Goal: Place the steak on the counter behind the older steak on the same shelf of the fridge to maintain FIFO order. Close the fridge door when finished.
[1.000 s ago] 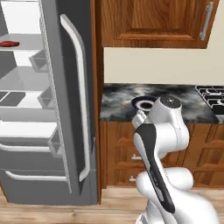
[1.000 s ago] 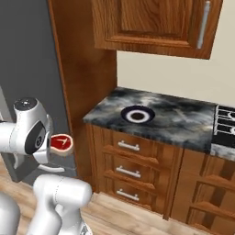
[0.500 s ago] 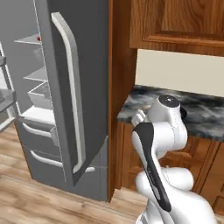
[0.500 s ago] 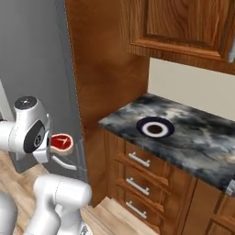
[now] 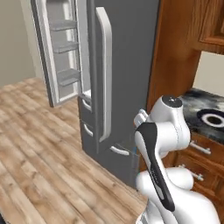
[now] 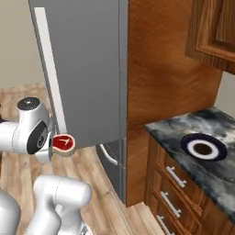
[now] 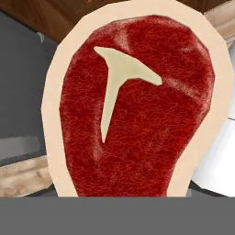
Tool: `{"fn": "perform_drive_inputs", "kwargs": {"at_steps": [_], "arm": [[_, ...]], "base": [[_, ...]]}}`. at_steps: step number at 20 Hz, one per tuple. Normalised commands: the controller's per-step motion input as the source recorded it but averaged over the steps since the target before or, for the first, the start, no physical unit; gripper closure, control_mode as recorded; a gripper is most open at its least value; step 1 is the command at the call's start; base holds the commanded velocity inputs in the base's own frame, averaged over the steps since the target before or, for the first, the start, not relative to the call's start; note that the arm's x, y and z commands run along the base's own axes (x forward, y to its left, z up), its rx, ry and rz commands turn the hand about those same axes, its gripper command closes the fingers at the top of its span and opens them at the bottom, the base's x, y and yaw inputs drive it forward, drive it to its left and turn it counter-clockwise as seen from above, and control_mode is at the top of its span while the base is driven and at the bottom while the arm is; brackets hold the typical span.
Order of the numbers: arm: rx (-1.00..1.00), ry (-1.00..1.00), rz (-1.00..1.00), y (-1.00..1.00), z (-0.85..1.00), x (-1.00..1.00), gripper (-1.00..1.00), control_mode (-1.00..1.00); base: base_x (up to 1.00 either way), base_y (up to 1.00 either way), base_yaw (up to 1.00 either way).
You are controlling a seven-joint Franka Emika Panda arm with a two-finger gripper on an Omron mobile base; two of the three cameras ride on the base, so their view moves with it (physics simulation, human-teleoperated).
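Note:
My gripper (image 6: 55,146) is shut on the steak (image 6: 64,142), a thick cut with a tan fat rim around a red centre, held out beside the arm at about chest height. Close up in the hand view, the steak (image 7: 133,101) shows a pale T-shaped bone. The grey fridge (image 5: 127,65) stands ahead with its right door open and its left fridge door (image 5: 59,52) swung open, bins on the inner face. In the right base view the fridge (image 6: 82,64) is just beyond the steak. The counter (image 6: 202,165) lies to the right. The older steak and the shelf are hidden from here.
A dark-rimmed round plate (image 6: 203,148) sits on the counter above wooden drawers (image 6: 176,193). A tall wooden panel (image 6: 165,69) separates fridge and counter. Wood floor (image 5: 39,144) stretches open to the left of the fridge. The long bar handle (image 5: 105,74) sticks out from the open right door.
Both base views have swung and shifted, so the base has moved: the fridge now sits mid-picture and the counter at the right edge. The steak stays in my gripper.

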Motion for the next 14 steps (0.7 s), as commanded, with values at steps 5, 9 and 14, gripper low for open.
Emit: {"fn": "perform_drive_inputs", "kwargs": {"at_steps": [5,9,14], "arm": [[0.0,0.0,0.0,0.0,0.0,0.0,1.0,1.0],[0.0,0.0,0.0,0.0,0.0,0.0,1.0,1.0],[0.0,0.0,0.0,0.0,0.0,0.0,1.0,1.0]], "base": [[0.07,0.33,0.7],[0.62,0.25,0.57],[0.99,0.0,0.16]]}}
